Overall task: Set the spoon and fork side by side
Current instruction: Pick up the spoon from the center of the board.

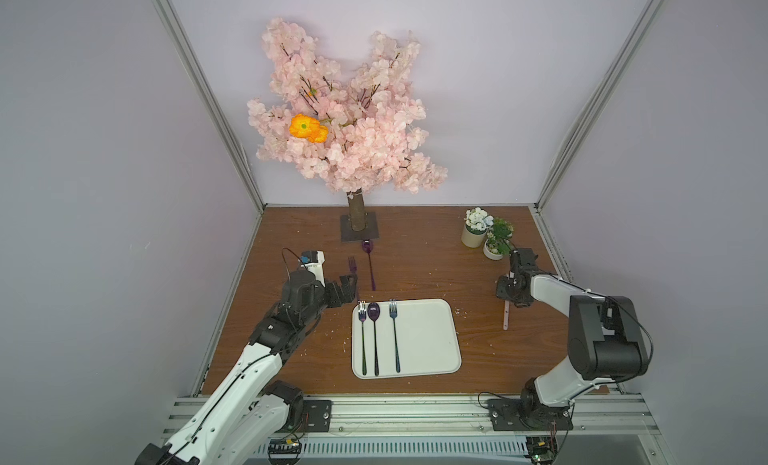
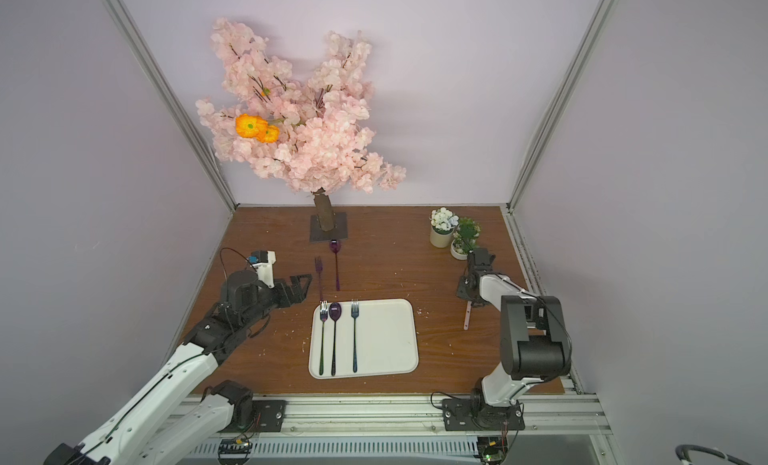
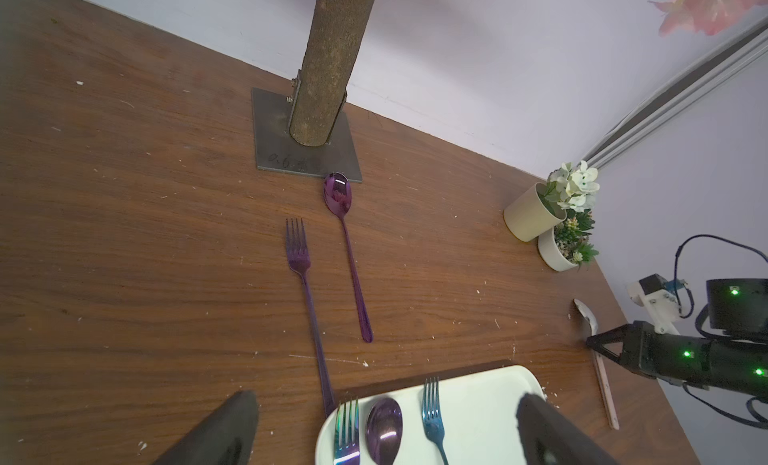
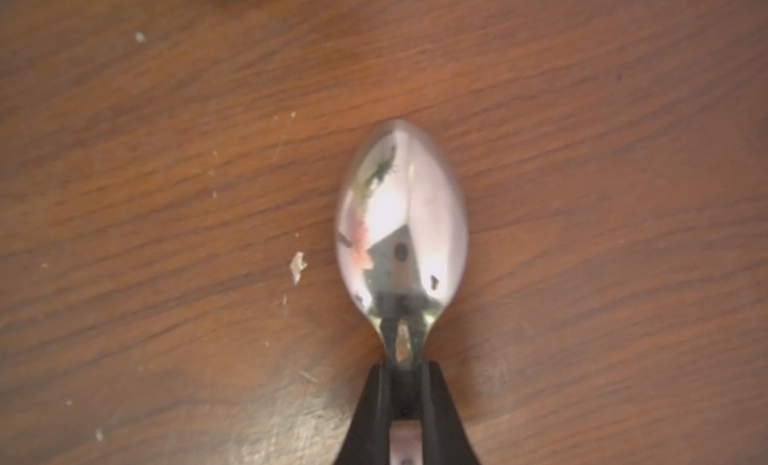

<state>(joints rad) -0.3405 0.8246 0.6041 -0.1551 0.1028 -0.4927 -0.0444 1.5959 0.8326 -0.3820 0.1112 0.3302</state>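
Note:
A silver spoon [image 4: 401, 217] with a pink handle [image 1: 506, 317] lies bowl-down at the table's right side. My right gripper [image 4: 405, 367] is shut on its neck, just behind the bowl. A purple fork [image 1: 353, 269] and a purple spoon [image 1: 369, 267] lie side by side on the wood behind the tray. My left gripper [image 1: 349, 286] hovers open by the purple fork's handle, holding nothing. On the white tray [image 1: 432, 338] lie an iridescent fork [image 1: 363, 338], a dark purple spoon [image 1: 375, 338] and a blue fork [image 1: 395, 338], parallel.
The blossom tree's trunk and metal base plate [image 1: 360, 230] stand just behind the purple spoon. Two small flower pots [image 1: 484, 238] sit at the back right, close behind my right wrist. Booth walls and aluminium posts close in the left, right and back.

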